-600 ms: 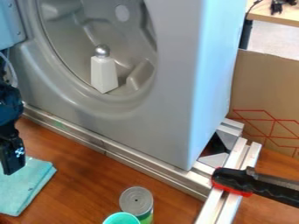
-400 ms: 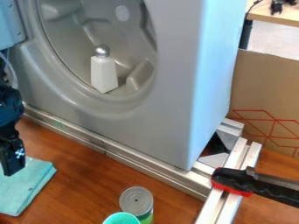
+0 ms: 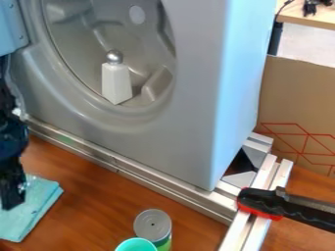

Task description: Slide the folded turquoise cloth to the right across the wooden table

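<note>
The black gripper (image 3: 11, 193) hangs at the left edge, pointing down over a folded teal cloth (image 3: 34, 210) on the wooden table. Whether it touches the cloth I cannot tell. Inside the round recess of a grey appliance (image 3: 190, 108) stands a white tapered bottle (image 3: 116, 84) with a silver ball top, upright and well away from the gripper. A can (image 3: 153, 224) with a grey top and green side stands near the front edge, beside a teal cup (image 3: 136, 244) cut off by the view's bottom.
Metal rails (image 3: 140, 175) run along the appliance's base and meet another pair (image 3: 258, 211) at the right. A black and red clamp (image 3: 262, 202) lies across those. A cardboard panel (image 3: 298, 108) stands behind at the right, below a table corner.
The arm and gripper at the left edge have moved slightly downward, lower over the teal cloth. The bottle, can and cup have stayed put.
</note>
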`<move>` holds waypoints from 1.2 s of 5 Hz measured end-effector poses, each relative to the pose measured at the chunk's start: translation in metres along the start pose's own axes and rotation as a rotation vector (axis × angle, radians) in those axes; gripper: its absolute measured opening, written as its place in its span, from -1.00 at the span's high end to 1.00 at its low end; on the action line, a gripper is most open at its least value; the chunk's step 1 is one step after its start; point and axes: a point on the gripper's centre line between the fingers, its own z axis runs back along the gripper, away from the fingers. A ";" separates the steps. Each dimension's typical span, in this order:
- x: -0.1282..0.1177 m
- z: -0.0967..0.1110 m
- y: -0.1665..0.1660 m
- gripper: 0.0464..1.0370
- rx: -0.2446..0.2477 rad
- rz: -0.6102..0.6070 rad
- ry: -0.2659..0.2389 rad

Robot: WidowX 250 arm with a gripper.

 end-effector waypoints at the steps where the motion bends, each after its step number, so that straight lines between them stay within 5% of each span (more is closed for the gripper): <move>1: 0.000 -0.013 0.003 -0.93 -0.005 0.005 0.043; 3: 0.004 -0.035 0.008 -0.93 0.006 0.047 0.131; 6: 0.043 -0.040 0.006 -0.93 0.025 -0.046 0.175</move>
